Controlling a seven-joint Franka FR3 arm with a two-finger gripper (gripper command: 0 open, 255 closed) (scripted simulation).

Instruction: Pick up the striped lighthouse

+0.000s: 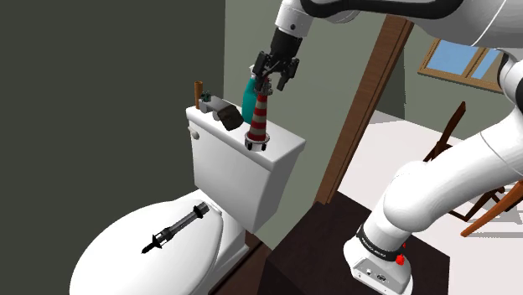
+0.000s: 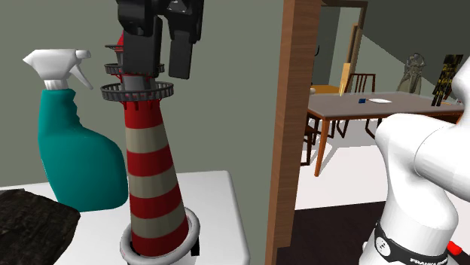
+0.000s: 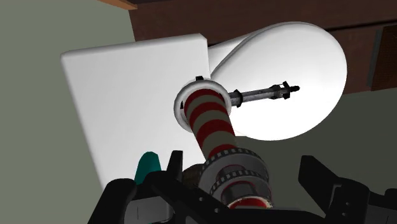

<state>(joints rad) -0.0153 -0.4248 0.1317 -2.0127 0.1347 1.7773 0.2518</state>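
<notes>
The red and grey striped lighthouse (image 1: 259,113) (image 2: 154,181) (image 3: 213,121) stands upright on a white toilet tank lid (image 1: 281,149) (image 2: 218,196) (image 3: 121,89), its base in a white ring. My black gripper (image 1: 275,77) (image 2: 162,56) (image 3: 243,167) hangs over its top, open. The two fingers stand apart on either side of the lantern and railing. In the wrist view a gap shows between the lighthouse's top and one finger.
A teal spray bottle (image 1: 249,99) (image 2: 75,150) (image 3: 148,164) stands just behind the lighthouse. A dark lump (image 1: 230,116) (image 2: 30,226) lies on the tank. A black tool (image 1: 176,228) (image 3: 264,95) rests on the toilet lid (image 1: 126,251). A wooden door frame (image 1: 369,109) (image 2: 290,128) rises nearby.
</notes>
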